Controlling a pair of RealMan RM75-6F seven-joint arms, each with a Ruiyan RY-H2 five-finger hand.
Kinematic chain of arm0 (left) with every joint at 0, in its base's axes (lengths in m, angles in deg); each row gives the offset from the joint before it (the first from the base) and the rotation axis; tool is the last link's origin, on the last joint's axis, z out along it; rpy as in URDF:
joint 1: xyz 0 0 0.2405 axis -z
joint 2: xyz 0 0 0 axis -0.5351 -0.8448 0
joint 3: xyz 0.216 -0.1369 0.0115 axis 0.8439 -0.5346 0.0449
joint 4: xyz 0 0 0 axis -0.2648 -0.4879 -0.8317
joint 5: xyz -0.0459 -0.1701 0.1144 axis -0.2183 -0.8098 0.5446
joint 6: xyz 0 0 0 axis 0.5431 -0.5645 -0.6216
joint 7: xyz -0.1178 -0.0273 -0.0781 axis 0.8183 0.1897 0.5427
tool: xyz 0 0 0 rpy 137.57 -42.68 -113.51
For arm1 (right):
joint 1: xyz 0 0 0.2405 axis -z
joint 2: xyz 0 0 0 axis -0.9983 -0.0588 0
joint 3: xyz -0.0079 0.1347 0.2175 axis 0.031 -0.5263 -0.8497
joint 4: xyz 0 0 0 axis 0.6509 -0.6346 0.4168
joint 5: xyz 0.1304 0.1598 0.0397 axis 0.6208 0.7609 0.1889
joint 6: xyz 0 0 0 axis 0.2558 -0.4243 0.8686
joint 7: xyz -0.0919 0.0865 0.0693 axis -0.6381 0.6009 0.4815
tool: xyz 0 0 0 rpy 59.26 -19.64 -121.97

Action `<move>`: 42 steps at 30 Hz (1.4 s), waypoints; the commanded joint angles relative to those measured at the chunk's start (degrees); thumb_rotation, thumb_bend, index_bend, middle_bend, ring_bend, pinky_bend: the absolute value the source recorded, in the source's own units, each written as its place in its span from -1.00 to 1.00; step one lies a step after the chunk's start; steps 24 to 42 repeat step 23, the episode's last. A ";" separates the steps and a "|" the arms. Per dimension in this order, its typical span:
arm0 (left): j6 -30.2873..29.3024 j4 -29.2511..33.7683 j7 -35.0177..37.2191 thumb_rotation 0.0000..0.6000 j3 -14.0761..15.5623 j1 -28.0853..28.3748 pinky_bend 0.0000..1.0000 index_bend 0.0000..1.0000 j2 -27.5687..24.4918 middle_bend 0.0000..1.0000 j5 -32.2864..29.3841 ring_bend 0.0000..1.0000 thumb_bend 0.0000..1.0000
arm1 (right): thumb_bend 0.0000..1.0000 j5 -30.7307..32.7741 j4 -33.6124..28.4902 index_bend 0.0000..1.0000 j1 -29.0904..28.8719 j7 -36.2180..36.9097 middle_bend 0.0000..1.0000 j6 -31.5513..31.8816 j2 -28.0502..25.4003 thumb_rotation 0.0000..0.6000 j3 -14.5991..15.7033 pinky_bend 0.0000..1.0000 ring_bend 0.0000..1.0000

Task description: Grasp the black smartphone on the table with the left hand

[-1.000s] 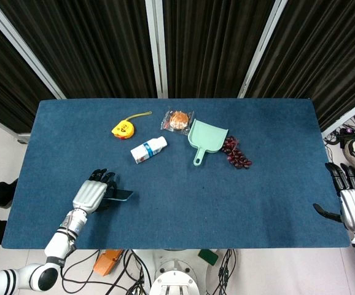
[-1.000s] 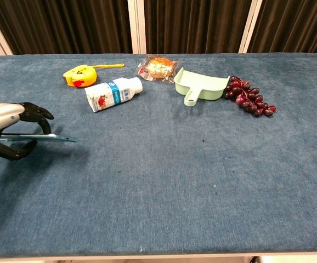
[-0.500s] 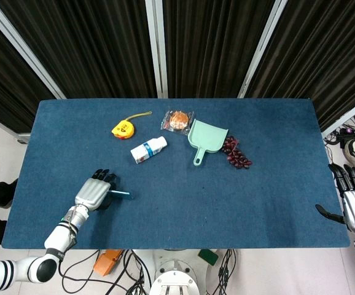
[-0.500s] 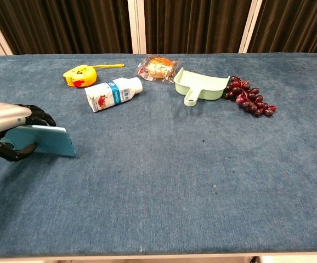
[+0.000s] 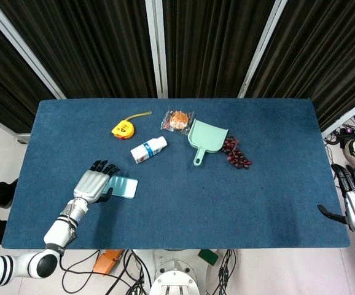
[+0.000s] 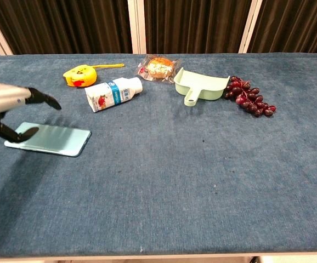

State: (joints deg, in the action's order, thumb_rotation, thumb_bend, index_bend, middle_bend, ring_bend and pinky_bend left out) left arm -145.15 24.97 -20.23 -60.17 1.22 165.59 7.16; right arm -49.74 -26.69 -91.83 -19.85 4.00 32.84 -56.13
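While lying flat, smartphone meets left robot hand

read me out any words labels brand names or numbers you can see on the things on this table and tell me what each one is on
Nothing can be read.
Small bottle: its blue, white and red label carries print, too small and blurred to read.
Yellow tape measure: red markings, not legible.
Wrapped snack: no legible print.
Smartphone: no text visible.
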 commanded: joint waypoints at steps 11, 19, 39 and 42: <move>-26.90 -4.20 15.87 1.00 1.21 -15.29 -1.00 -0.71 -4.29 -0.82 16.09 -1.00 -0.65 | -0.45 0.54 -0.23 -0.84 0.29 -0.09 -0.72 0.05 -0.83 1.00 -0.28 -0.92 -1.00; -32.22 -2.57 20.44 1.00 5.96 -23.77 -1.00 -0.71 -9.83 -0.82 18.39 -1.00 -0.68 | -0.45 -0.73 -1.56 -0.84 -0.30 -1.69 -0.72 -0.39 -0.33 1.00 0.13 -0.92 -1.00; -33.88 -2.65 21.92 1.00 6.91 -26.40 -1.00 -0.71 -10.47 -0.82 19.61 -1.00 -0.68 | -0.45 -1.26 -2.27 -0.84 -0.71 -2.59 -0.72 -0.75 -0.15 1.00 0.25 -0.92 -1.00; -33.88 -2.65 21.92 1.00 6.91 -26.40 -1.00 -0.71 -10.47 -0.82 19.61 -1.00 -0.68 | -0.45 -1.26 -2.27 -0.84 -0.71 -2.59 -0.72 -0.75 -0.15 1.00 0.25 -0.92 -1.00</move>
